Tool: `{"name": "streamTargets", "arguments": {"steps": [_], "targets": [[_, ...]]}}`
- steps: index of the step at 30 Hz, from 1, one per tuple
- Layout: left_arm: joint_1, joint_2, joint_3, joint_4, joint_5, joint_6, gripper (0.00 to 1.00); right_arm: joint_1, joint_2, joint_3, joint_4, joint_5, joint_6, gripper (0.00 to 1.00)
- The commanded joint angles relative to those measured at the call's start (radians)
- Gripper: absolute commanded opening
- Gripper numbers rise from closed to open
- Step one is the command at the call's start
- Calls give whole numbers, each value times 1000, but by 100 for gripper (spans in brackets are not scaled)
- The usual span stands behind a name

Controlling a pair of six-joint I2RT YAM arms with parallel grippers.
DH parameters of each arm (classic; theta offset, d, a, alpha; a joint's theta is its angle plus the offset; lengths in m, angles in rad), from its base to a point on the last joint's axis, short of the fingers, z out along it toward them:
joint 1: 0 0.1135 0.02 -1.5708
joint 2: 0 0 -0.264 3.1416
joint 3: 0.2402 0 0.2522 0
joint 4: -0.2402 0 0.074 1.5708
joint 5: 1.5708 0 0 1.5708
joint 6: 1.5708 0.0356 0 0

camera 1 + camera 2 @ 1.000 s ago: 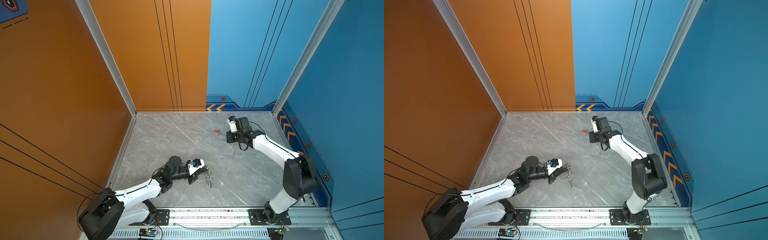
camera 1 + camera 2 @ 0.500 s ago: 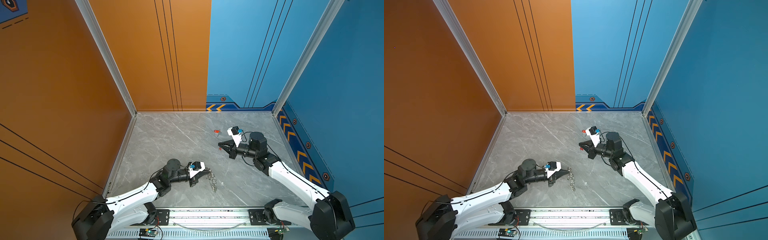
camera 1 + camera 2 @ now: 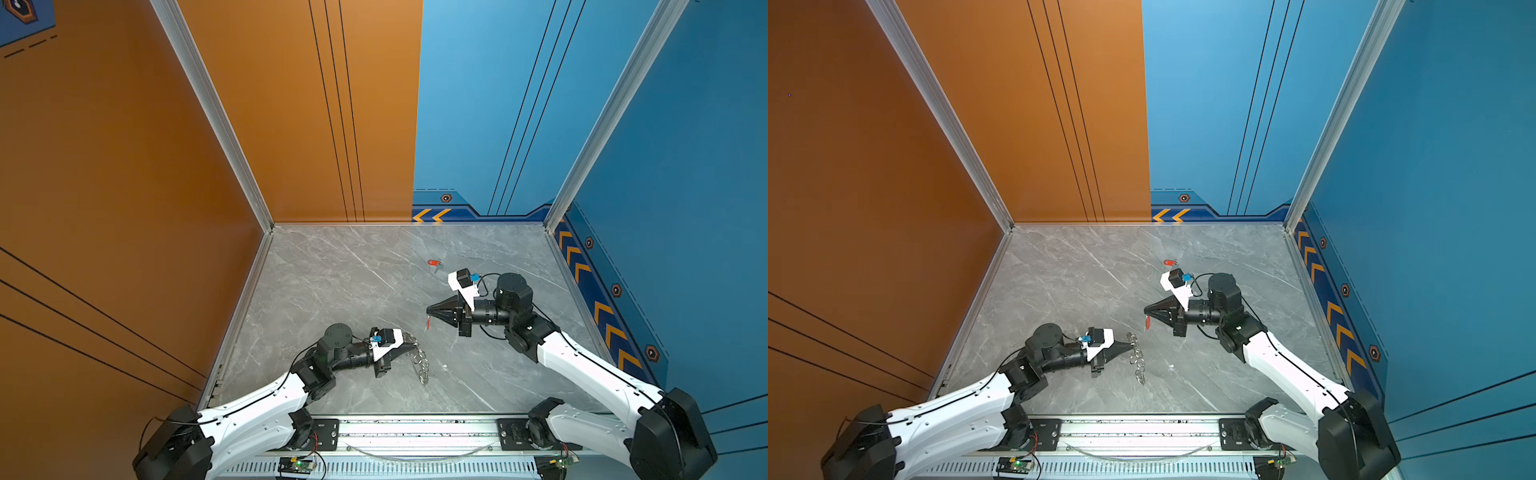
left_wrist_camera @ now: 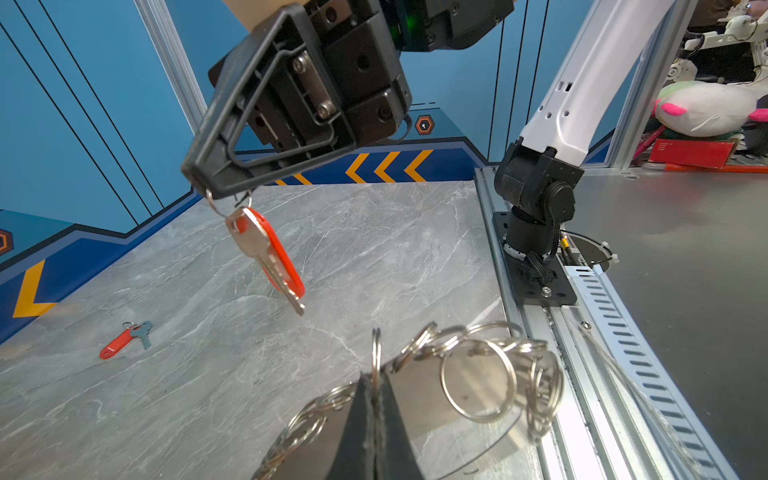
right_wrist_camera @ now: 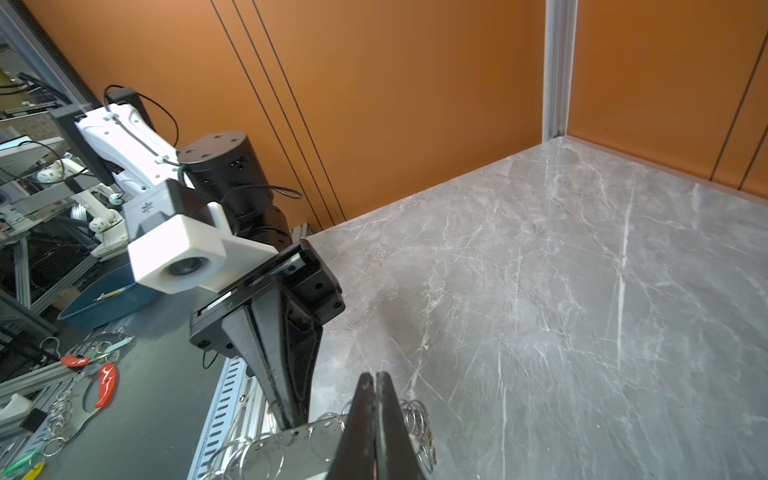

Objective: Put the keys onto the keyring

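My right gripper (image 3: 428, 311) (image 3: 1145, 309) is shut on the small ring of one key (image 4: 266, 253). That silver key, with its orange-red tag, hangs free above the table's middle (image 3: 426, 323). My left gripper (image 3: 415, 343) (image 4: 376, 386) is shut on one split ring of the keyring (image 4: 478, 374) (image 3: 1139, 361). The keyring is a flat band edged with silver rings and droops from the jaws to the table. The hanging key is a short way beyond and above the keyring. A second key (image 3: 434, 263) (image 4: 120, 345) lies on the table behind the right arm. In the right wrist view its own jaws (image 5: 376, 376) hide the held key.
Orange walls stand at the left and back left, blue walls at the back right and right. A slotted metal rail (image 3: 415, 432) with both arm bases runs along the front edge. A bench with loose rings and tags (image 5: 83, 382) lies beyond it.
The right arm has swung from the back of the table toward the middle, carrying a key to near the left gripper. The left gripper has shifted only slightly, with the keyring still in its jaws.
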Motion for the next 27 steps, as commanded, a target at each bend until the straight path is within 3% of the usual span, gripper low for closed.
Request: {"name": "streamTargets", "arguments": {"steps": [1,10,15,27], "targets": [[6,-13,-14,39,27,31,0,29,-15,-29,30,-30,-16,0],[10,57,-15,91,57,117,0,111,-58,-106,27,53,-63,0],[52,130,-22,173,137,93,0,122,-77,-155,56,57,-86,0],[64,201,-9,176,226,80,0,126,-14,-209,128,31,-156,0]]}}
